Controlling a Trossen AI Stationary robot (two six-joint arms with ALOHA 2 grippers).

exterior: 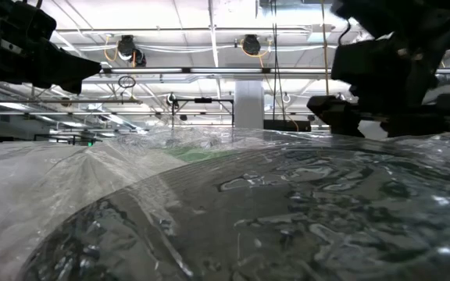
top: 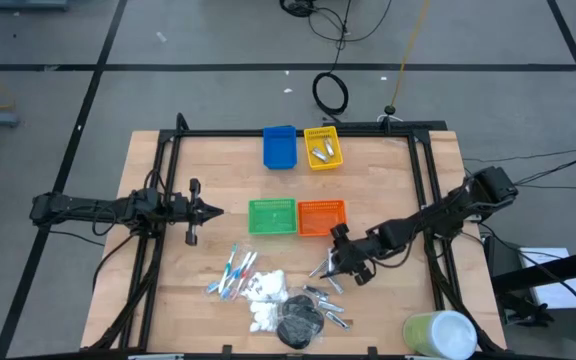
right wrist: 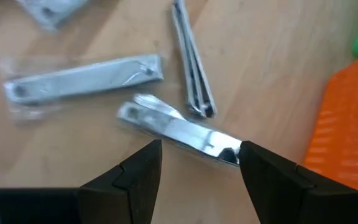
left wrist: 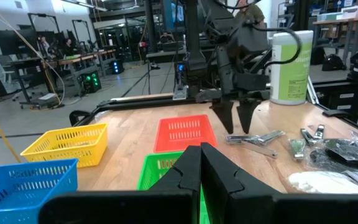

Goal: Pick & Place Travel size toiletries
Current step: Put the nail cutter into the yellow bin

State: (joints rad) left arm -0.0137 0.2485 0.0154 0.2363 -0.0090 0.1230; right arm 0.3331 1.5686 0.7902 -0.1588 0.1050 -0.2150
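Wooden table (right wrist: 253,56), shiny silver clipper (right wrist: 179,130)

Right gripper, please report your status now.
Right gripper open over a silver nail clipper, not gripping. Left gripper shut, waiting. Nothing blocking.

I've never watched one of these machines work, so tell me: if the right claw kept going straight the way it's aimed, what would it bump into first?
Most likely the silvery metal piece lying on the wooden table. The right claw is open, and in its wrist view that piece sits just ahead, between the two fingers. The gap is hard to judge.
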